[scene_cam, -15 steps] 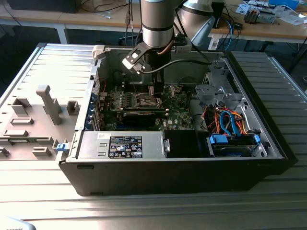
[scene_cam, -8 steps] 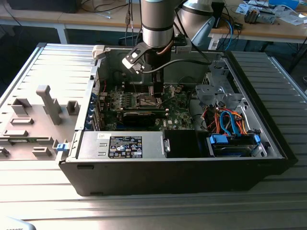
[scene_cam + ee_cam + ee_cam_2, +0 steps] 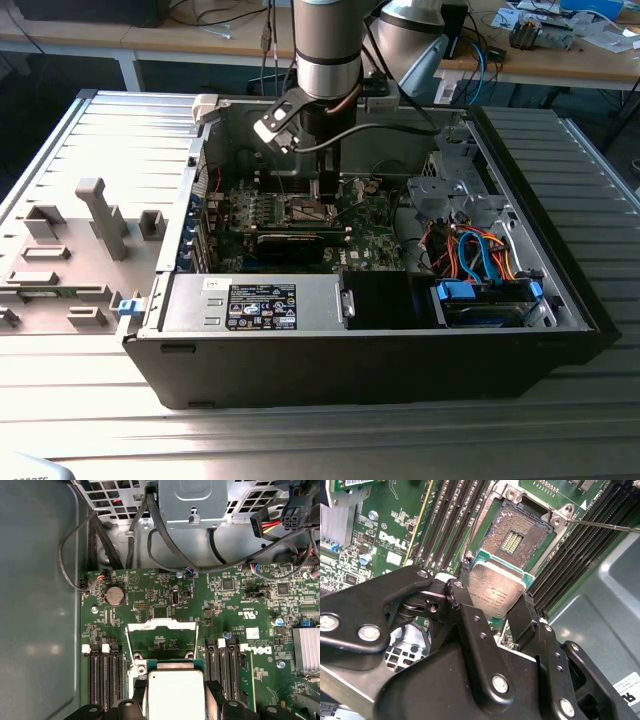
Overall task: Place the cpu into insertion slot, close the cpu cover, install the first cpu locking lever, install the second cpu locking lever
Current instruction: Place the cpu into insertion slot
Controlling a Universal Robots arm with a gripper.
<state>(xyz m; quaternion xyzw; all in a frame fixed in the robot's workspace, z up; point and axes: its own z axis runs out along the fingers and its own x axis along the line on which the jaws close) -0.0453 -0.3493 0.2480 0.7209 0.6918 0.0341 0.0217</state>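
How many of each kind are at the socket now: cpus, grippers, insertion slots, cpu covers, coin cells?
cpu: 1
gripper, shut on the cpu: 1
insertion slot, empty: 1
cpu cover, raised open: 1
coin cell: 1
Total: 5

Open computer case (image 3: 350, 365) on ribbed table (image 3: 320, 440)
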